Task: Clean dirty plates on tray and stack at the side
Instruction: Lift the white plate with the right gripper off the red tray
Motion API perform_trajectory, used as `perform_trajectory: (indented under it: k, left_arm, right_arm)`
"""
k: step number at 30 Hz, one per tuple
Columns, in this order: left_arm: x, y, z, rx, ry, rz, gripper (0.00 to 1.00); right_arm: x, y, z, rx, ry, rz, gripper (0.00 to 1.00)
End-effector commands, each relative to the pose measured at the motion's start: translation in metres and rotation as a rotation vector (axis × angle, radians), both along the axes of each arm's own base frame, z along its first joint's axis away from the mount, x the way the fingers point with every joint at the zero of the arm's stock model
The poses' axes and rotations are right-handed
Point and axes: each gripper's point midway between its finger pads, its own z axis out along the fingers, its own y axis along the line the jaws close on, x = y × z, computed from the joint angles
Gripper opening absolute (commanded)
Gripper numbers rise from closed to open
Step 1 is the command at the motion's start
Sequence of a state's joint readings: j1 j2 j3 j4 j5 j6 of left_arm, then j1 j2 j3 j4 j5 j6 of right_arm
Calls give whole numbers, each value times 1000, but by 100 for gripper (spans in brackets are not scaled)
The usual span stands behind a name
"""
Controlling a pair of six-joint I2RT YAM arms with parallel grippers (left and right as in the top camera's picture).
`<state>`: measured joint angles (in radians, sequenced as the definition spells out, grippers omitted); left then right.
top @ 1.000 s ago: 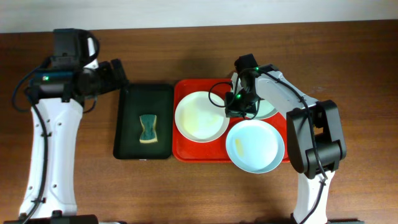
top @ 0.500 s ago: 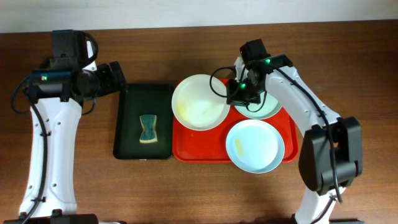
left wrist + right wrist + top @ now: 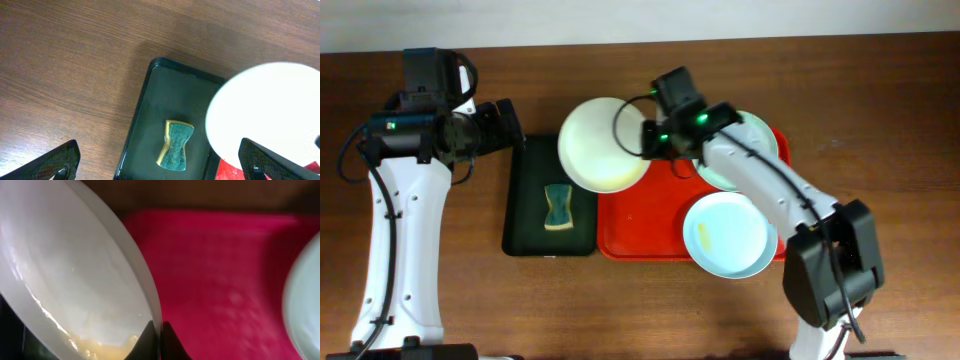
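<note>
My right gripper (image 3: pixel 648 140) is shut on the rim of the white plate (image 3: pixel 603 145), holding it tilted above the gap between the red tray (image 3: pixel 650 225) and the green tray. In the right wrist view the fingertips (image 3: pixel 171 341) pinch the white plate (image 3: pixel 75 280) at its edge, with a yellowish smear (image 3: pixel 100 347) close by. Two pale blue-green plates rest on the red tray: one (image 3: pixel 730 232) at the front with a yellow smear, one (image 3: pixel 752 160) at the back, partly under my right arm. My left gripper (image 3: pixel 513 127) hangs open beside the green tray's far left corner.
A dark green tray (image 3: pixel 525 215) left of the red tray holds a green-and-yellow sponge (image 3: pixel 557 207). In the left wrist view the sponge (image 3: pixel 176 145) lies between my open fingers (image 3: pixel 60 160), and the white plate (image 3: pixel 265 110) overhangs the green tray's right side. Brown table surrounds both trays.
My right gripper has lifted the white plate off the red tray and carried it left and toward the back. The left arm has not moved.
</note>
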<state>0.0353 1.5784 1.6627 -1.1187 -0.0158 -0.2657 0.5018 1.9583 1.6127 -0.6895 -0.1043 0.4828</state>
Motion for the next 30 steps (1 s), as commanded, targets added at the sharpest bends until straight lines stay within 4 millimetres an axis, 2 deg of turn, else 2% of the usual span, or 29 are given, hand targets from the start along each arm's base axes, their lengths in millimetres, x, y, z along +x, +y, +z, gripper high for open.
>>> perform_trajectory:
  k: [1,4,10,16,25,30]
  left_arm:
    - [0,2,2,2,-5,14,99]
    - [0,2,2,2,-5,14,99]
    - [0,2,2,1,-5,14,99]
    - [0,2,2,2,-5,14,99]
    - [0,2,2,2,-5,14,99]
    - [0,2,2,2,-5,14,99]
  right_arm:
    - [17,11,40,-87,-218,-83,4]
    - [23,18,54,-156,-336,-108,4]
    - [30,49,98,-305,-631,-36,4]
    - [32,60,142,-444,-848,-38,4]
    - [33,79,179,-461,-1003,-7,4]
    - [30,79,199,-483,-1064,-44,4]
